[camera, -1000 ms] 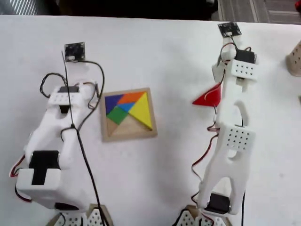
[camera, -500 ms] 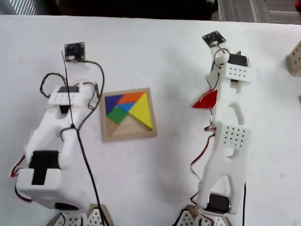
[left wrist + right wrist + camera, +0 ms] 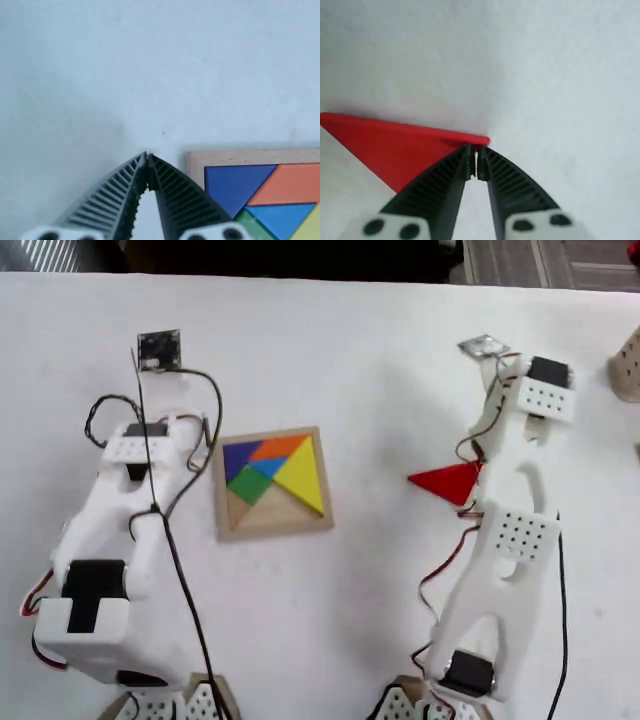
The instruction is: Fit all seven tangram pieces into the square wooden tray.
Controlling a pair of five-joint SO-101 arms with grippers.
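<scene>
Behind right pincer (image 3: 474, 165), red triangle (image 3: 395, 145) corner

1. Table (image 3: 340, 350): plain white.
2. Tray (image 3: 275, 523): pale wood, bare at 6 o'clock.
3. Inside the tray: dark blue triangle (image 3: 238, 460) at 10 o'clock, orange piece (image 3: 280, 447) at 12, yellow triangle (image 3: 300, 480) at 3, green piece (image 3: 249, 485) at 9, light blue piece (image 3: 266, 467) near the middle.
4. Red triangle (image 3: 445, 482), at 3 o'clock from the tray: solid red.
5. Left arm (image 3: 110, 510) and right arm (image 3: 500, 570): white, with dotted hole panels and red and black wires.
6. Left gripper (image 3: 148, 159) and right gripper (image 3: 474, 152): black, ribbed.
</scene>
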